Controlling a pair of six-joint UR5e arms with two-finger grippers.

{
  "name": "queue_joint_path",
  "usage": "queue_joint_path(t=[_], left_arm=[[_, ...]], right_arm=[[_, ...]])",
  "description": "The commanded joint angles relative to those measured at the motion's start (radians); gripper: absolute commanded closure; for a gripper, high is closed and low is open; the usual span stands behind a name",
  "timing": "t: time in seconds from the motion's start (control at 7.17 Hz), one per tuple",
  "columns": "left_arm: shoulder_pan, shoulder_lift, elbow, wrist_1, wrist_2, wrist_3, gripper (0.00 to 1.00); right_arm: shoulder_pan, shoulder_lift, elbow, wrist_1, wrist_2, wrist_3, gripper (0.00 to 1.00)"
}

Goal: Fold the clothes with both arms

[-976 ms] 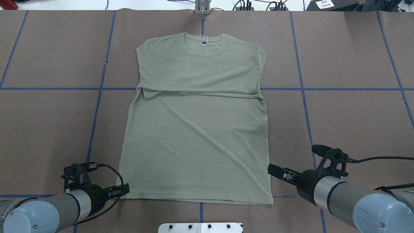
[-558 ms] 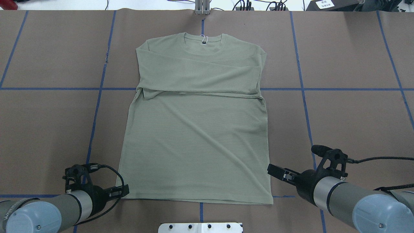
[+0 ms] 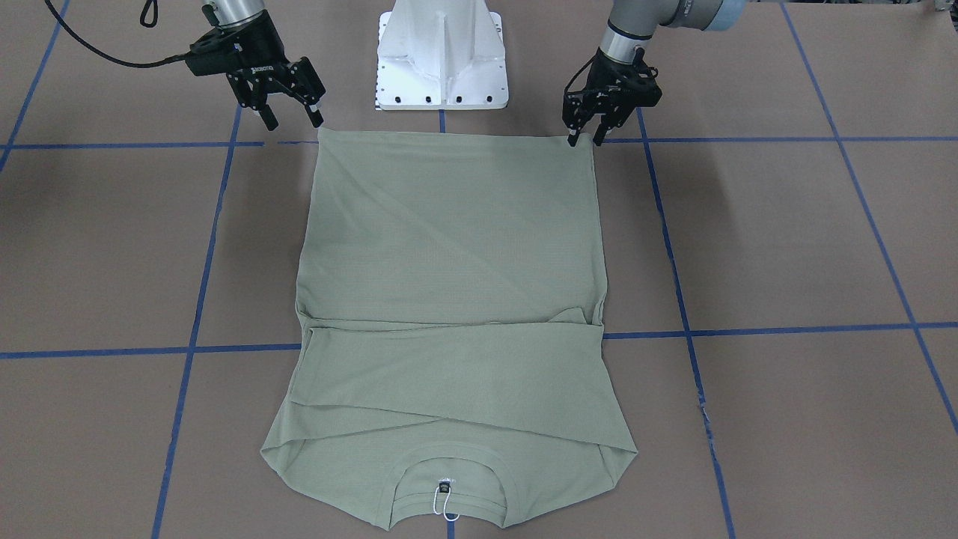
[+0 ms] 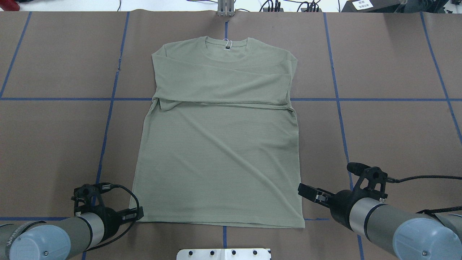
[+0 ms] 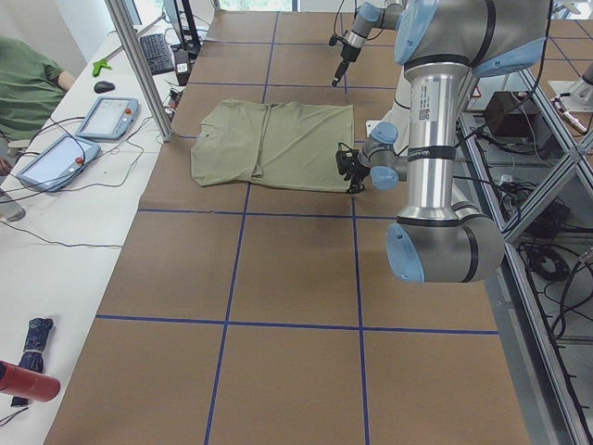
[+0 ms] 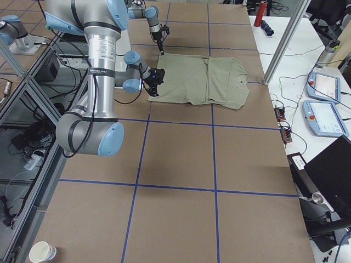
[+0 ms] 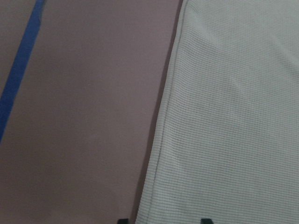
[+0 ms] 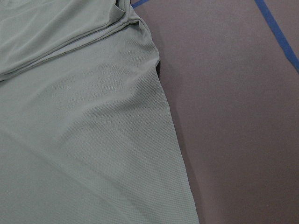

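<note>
The shirt (image 4: 220,159) is made of soft knit cloth, finely ribbed and matt. The table (image 4: 397,144) is covered with matt brown paper, on which smooth blue tape (image 4: 397,99) is laid. Grey brushed metal and slightly glossy light-blue caps (image 4: 422,238) are seen on the left arm (image 4: 68,231) and the right arm (image 4: 379,216). The left gripper (image 3: 584,141) and the right gripper (image 3: 294,123) are matt black.

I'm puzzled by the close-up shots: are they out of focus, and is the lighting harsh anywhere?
Left wrist view: the pale sage-green knit shirt shows its weave, but the blue tape line is soft-edged. Right wrist view: weave also readable, gentle shading along the shirt's folds. Front-facing view: even light, no glare, faint diffuse shadows on the brown paper-covered table.
</note>
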Motion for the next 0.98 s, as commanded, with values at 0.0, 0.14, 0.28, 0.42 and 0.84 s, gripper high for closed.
queue_joint_path(t=[0.0, 0.14, 0.28, 0.42, 0.84], left_arm=[[0.000, 0.000, 0.002, 0.000, 0.000, 0.002, 0.46], [0.000, 0.000, 0.005, 0.000, 0.000, 0.002, 0.48], [0.000, 0.000, 0.005, 0.000, 0.000, 0.002, 0.50], [0.000, 0.001, 0.005, 0.000, 0.000, 0.002, 0.51], [0.003, 0.000, 0.005, 0.000, -0.003, -0.003, 0.81]], right_arm=[[-0.002, 0.000, 0.000, 0.000, 0.000, 0.000, 0.01], [-0.005, 0.002, 0.000, 0.000, 0.000, 0.000, 0.01], [-0.008, 0.002, 0.000, 0.000, -0.005, 0.000, 0.01], [-0.011, 0.002, -0.002, 0.000, -0.005, 0.000, 0.01], [-0.021, 0.003, -0.003, 0.000, -0.022, 0.000, 0.01]])
